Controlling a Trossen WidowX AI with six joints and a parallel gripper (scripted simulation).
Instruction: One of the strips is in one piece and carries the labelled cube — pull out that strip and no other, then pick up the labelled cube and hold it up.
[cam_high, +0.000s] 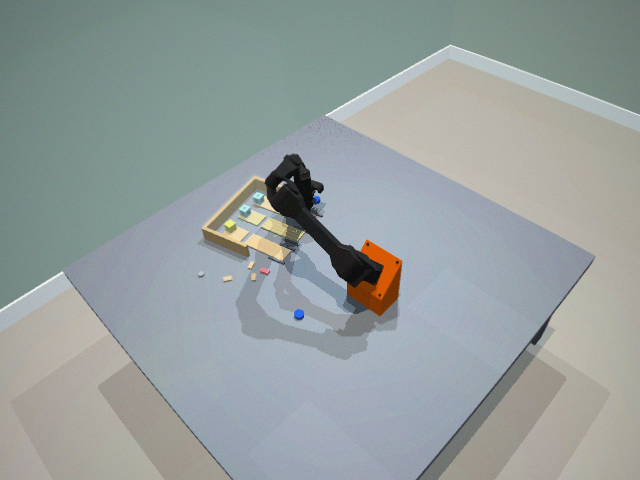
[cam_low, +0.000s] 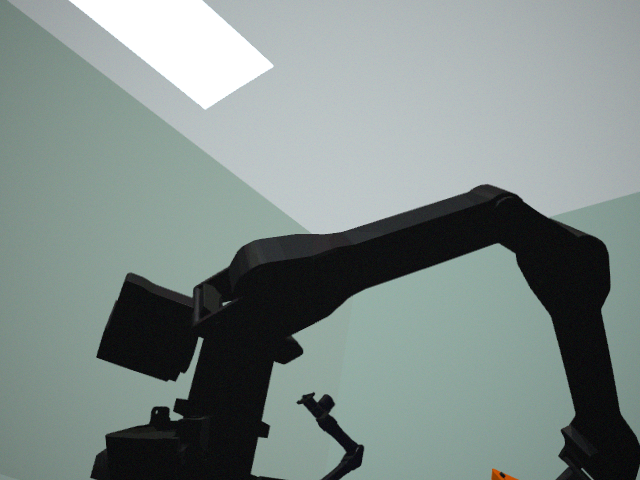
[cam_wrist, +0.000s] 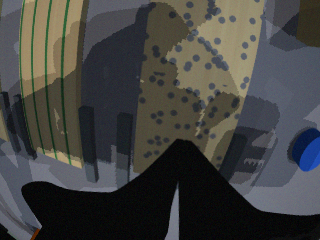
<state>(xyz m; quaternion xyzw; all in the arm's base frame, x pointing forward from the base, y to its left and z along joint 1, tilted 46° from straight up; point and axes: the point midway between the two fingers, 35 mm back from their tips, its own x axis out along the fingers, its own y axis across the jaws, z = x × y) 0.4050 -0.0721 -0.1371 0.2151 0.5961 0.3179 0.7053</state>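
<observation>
My gripper (cam_wrist: 182, 146) is shut and empty, above the near end of the dotted strip (cam_wrist: 217, 50). In the top view the arm hides much of that strip. The green-lined strip (cam_high: 283, 229) (cam_wrist: 42, 75) and the plain strip (cam_high: 268, 248) each show a gap before their rear pieces. A yellow cube (cam_high: 230, 225) is on the plain rear piece (cam_high: 239, 234). A pale blue cube (cam_high: 245, 209) is at the lined rear piece (cam_high: 253, 217). Another pale blue cube (cam_high: 257, 197) is at the far strip's rear. Labels are too small to read.
A wooden wall (cam_high: 224, 244) surrounds the rear pieces. Dark bars (cam_wrist: 89, 145) flank the strips. Blue discs (cam_high: 298, 314) (cam_wrist: 311, 150) lie on the table. Small tan blocks (cam_high: 227, 279), a red block (cam_high: 264, 271) and a grey piece (cam_high: 201, 274) lie left of the strips.
</observation>
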